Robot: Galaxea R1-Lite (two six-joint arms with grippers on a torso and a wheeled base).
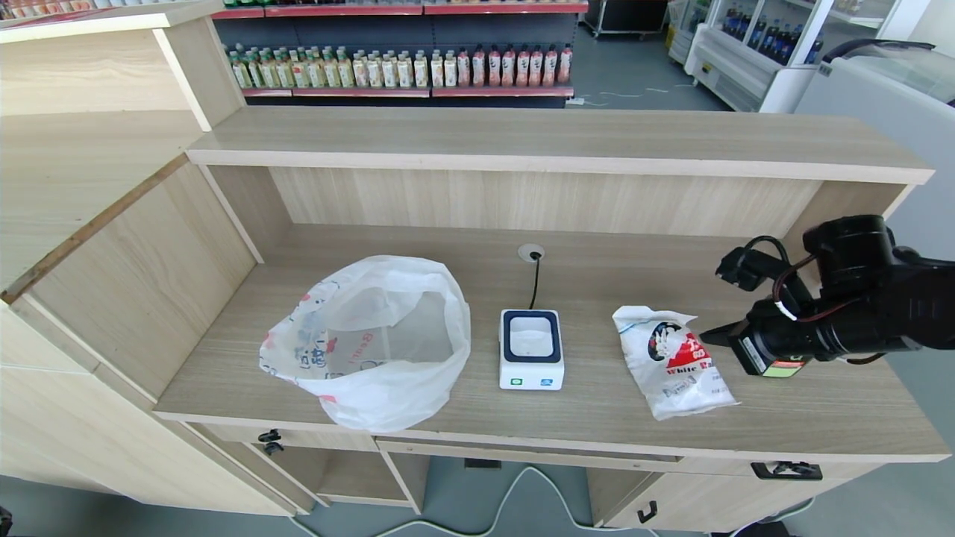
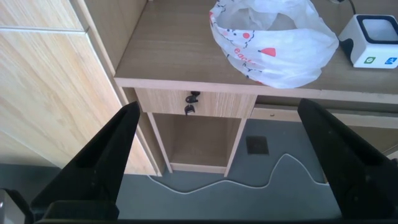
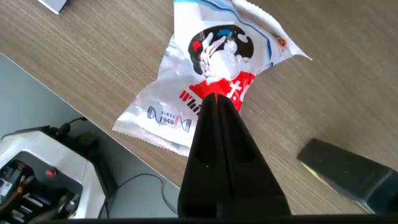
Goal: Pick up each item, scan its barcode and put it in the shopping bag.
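Because the white packet (image 1: 674, 363) lies on the counter (image 1: 597, 418) just to the left of the right gripper (image 1: 727, 344), that arm is plainly the nearer one, and I judge the pickup to be its job. Its jaws are shut and hold nothing. In the right wrist view one finger (image 3: 219, 143) hangs over the packet's red print, while the other sits closed against that finger; whether the first touches the wrapper I cannot tell. The packet lies flat, its long axis running from the back of the counter toward the front edge, slanting a little to the right as it nears the front. The scanner (image 1: 530, 348) is to the packet's left, near but apart, and the shopping bag (image 1: 373, 339) stands beyond it, mouth open. The left gripper (image 2: 217, 168) hangs in front of the counter, higher than its top, spread wide and empty. Counted: one packet, one scanner, one bag, two grippers.
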